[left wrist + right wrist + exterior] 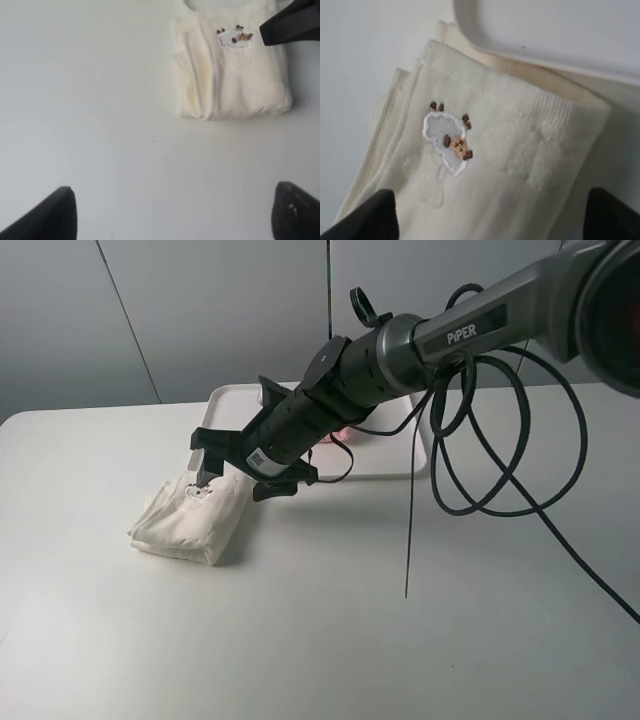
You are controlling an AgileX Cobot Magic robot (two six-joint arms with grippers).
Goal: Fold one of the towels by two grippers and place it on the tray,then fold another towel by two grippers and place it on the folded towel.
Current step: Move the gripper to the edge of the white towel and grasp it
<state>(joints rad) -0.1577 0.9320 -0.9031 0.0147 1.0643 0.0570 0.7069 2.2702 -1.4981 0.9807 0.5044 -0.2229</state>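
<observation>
**Right end effector open over the folded cream towel beside the tray**

The broad white matte surface carried everything in the scene. Across it from the far right reached the bulky black and grey jointed right arm, with loops of black cable hanging beneath it. Behind the arm, toward the far side, lay the flat white rectangular plastic tray with rounded corners and a low rim; a small patch of the pale pink terry towel showed on it, mostly hidden by the arm.

Just left of and nearer than the tray sat the cream-white terry towel, folded into a thick rectangular bundle. Its far edge lay right at the tray's rounded corner, and the right wrist view suggested it tucked slightly under the rim. A small embroidered sheep mark, white with brown details, faced up on the top layer.

The right end effector hovered at the far end of the cream towel, its black fingers spread apart and clasping nothing. The left end effector showed only in its own wrist view, its two dark fingertips wide apart and empty, well apart from the towel.
</observation>
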